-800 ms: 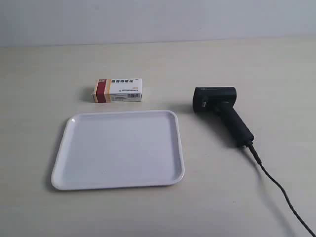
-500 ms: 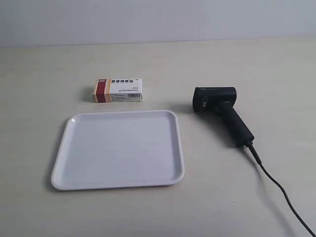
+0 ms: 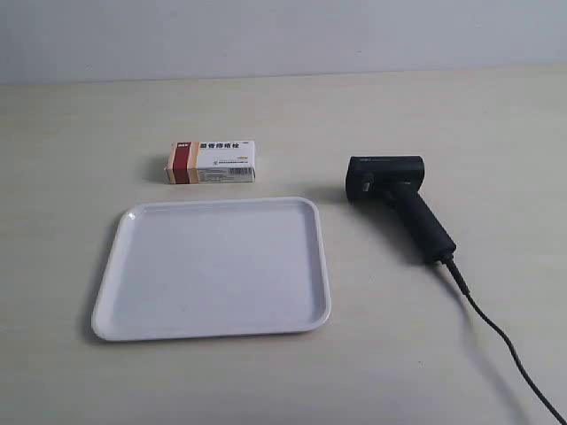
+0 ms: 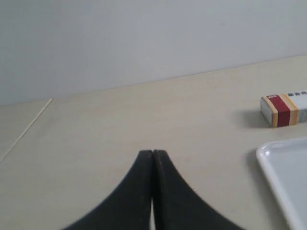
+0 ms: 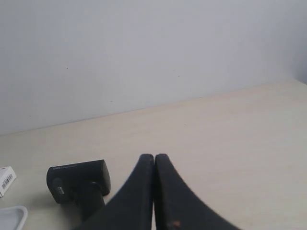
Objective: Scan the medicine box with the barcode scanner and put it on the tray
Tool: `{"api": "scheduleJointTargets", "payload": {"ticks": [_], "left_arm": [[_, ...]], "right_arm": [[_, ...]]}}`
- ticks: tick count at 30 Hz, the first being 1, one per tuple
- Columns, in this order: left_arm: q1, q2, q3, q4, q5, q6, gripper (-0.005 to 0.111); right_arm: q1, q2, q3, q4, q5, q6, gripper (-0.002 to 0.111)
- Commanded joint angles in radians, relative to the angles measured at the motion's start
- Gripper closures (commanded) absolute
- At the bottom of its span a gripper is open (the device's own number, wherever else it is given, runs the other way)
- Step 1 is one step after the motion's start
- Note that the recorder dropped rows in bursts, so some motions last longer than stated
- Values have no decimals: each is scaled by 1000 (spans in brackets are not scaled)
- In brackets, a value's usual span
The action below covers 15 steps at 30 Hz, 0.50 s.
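The medicine box [image 3: 212, 161], white with a dark red and orange band, lies flat on the table just beyond the white tray [image 3: 115, 301]. The black barcode scanner [image 3: 399, 202] lies on its side beside the tray, its cable [image 3: 505, 341] trailing off. No arm shows in the exterior view. In the left wrist view my left gripper [image 4: 152, 152] is shut and holds nothing, with the medicine box [image 4: 285, 109] and a tray corner [image 4: 268, 158] well off to one side. My right gripper [image 5: 154, 156] is shut too, apart from the scanner [image 5: 79, 182]; the box's barcode end [image 5: 6, 181] and the tray's corner [image 5: 12, 215] peek in.
A plain pale wall [image 3: 283, 35] backs the beige table [image 3: 283, 106]. A thin seam line [image 4: 29, 127] crosses the table surface in the left wrist view.
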Motion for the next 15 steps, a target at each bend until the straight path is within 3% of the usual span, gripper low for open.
{"api": "scheduleJointTargets", "payload": {"ticks": [1,3,11,15], "left_arm": [[2,-6,0,-301,-132,-219,105],[2,-6,0,-373,-268,-223,105],[2,62,0,-370,-732,-134,107],[2,549,-101,-376,-821,-73,107]], "right_arm": [[-5,-6,5,58,-51,79,108],[-5,-6,5,131,-99,157,108],[-5,-6,5,150,-279,192,108],[-5,61,-5,146,-329,168,108]]}}
